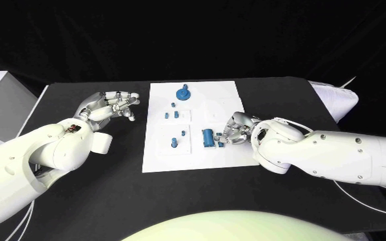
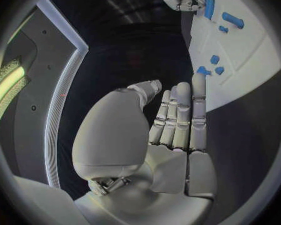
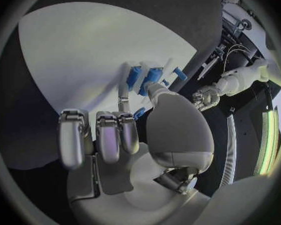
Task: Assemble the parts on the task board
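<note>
The white task board [image 1: 217,154] lies in the middle of the black table. A round blue part [image 1: 184,93] sits at its far end, with several small blue parts [image 1: 172,114] below it. A ribbed blue cylinder [image 1: 208,137] stands near the board's right side. My right hand [image 1: 236,128] hovers over the board beside it, its thumb and forefinger pinching a small blue part [image 3: 152,75] while the other fingers [image 3: 108,135] curl in. My left hand [image 1: 109,106] hovers left of the board, fingers [image 2: 181,115] stretched out and holding nothing.
A grey-white box [image 1: 10,99] stands at the table's left edge, and a white object [image 1: 338,99] lies at the far right corner. Black tabletop [image 1: 96,196] stretches to the left of the board and in front of it.
</note>
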Available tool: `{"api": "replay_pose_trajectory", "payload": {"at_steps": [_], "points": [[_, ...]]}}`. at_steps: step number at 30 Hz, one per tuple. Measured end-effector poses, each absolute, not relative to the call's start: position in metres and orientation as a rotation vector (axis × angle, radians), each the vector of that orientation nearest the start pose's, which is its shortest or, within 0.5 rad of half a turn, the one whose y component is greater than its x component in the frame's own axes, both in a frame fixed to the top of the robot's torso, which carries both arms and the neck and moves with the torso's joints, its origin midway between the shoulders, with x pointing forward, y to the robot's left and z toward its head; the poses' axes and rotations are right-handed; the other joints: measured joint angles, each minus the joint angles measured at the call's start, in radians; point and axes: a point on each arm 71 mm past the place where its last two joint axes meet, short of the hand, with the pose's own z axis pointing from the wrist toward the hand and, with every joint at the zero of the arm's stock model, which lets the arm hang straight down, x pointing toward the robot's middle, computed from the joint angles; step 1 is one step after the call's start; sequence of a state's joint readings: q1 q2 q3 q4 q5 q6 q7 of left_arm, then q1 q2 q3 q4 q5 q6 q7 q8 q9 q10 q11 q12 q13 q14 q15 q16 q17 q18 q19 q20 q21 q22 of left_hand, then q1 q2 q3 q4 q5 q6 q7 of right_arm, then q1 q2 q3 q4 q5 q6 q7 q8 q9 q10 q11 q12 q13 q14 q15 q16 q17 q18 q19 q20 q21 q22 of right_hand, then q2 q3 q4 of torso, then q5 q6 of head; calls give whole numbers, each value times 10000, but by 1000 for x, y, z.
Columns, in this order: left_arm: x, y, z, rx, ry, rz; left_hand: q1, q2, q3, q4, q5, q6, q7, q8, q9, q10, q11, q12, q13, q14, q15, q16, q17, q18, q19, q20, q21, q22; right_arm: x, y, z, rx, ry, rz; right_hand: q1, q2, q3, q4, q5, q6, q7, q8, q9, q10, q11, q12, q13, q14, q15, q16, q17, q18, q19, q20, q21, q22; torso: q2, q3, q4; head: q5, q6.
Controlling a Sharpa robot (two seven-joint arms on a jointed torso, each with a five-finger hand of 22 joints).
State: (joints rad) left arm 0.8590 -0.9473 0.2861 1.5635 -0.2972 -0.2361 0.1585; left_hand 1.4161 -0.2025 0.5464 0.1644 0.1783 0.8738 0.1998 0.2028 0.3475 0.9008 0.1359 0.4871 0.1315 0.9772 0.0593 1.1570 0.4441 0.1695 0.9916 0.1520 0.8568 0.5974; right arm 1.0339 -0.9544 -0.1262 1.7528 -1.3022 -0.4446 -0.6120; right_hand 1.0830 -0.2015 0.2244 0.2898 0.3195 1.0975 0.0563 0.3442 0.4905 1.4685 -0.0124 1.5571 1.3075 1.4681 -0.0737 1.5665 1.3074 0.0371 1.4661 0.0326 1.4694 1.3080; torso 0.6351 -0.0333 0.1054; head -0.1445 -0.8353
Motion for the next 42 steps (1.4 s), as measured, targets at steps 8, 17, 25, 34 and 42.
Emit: {"api": "replay_pose_trajectory", "payload": {"at_steps": [8, 17, 25, 34, 42], "points": [[458, 254, -227, -11417, 16012, -13926, 0, 0, 0, 0, 0, 0, 0, 0, -1, 0, 0, 0, 0, 0, 0, 0, 0, 0, 0, 0, 0, 0, 394, -230, -277, 3743, 20084, 3501, 1017, 38, -369, -49, -748, -36, -36, 37, 0, 0, 0, 0, 0, -36, -36, 0, 0, 0, 0, 0, 0, -1, -3, 3, -4, 9, 2], [458, 254, -227, -11433, 16023, -13910, 0, 0, 13, 70, 0, 0, 0, 0, -1, 0, 0, 0, 1, 0, 0, 0, 0, 0, 0, 0, -40, -10, 392, -232, -277, 3540, 20193, 3717, 1741, 157, -892, -40, -1710, -36, -36, 37, -48, 0, 0, 0, 0, -36, -35, 0, 0, 2, 0, 0, -1, -2, -3, 10, -5, 1, 12], [458, 253, -228, -11444, 16037, -13911, 0, 0, 13, 70, 0, 0, 0, 0, -2, 0, 0, 0, 1, 0, 0, 0, 0, -1, 0, 0, -40, -10, 395, -229, -281, 3379, 20255, 3756, 2109, 296, -947, -41, -1807, -36, -36, 37, -61, -21, -20, 0, 0, -36, -36, 0, 0, 2, 0, 0, -1, -3, -1, 5, -3, -11, -8], [458, 253, -228, -11457, 16048, -13898, -29, 29, 17, 73, 0, 0, 0, 0, 6, 0, 0, 0, -8, 0, 0, 0, 0, -1, 0, 0, -40, -18, 398, -228, -283, 3139, 20113, 3608, 2348, 369, -943, -35, -2099, -36, -36, 37, -87, -37, -36, 0, 0, -36, -35, 0, 0, 1, 0, -73, -1, -4, -1, -2, 8, 9, -27], [458, 254, -228, -11464, 16055, -13892, -53, 53, 41, 97, 0, 0, 0, 0, 7, 0, 0, 0, -8, 0, 0, 0, 0, 0, 0, 0, -40, -21, 399, -228, -283, 2996, 19967, 3570, 2494, 407, -833, -40, -2175, -35, -36, 37, -102, -37, -36, 0, 0, -36, -35, 0, 0, 1, 0, -73, -1, -5, -4, -8, -1, 13, -17]]}}
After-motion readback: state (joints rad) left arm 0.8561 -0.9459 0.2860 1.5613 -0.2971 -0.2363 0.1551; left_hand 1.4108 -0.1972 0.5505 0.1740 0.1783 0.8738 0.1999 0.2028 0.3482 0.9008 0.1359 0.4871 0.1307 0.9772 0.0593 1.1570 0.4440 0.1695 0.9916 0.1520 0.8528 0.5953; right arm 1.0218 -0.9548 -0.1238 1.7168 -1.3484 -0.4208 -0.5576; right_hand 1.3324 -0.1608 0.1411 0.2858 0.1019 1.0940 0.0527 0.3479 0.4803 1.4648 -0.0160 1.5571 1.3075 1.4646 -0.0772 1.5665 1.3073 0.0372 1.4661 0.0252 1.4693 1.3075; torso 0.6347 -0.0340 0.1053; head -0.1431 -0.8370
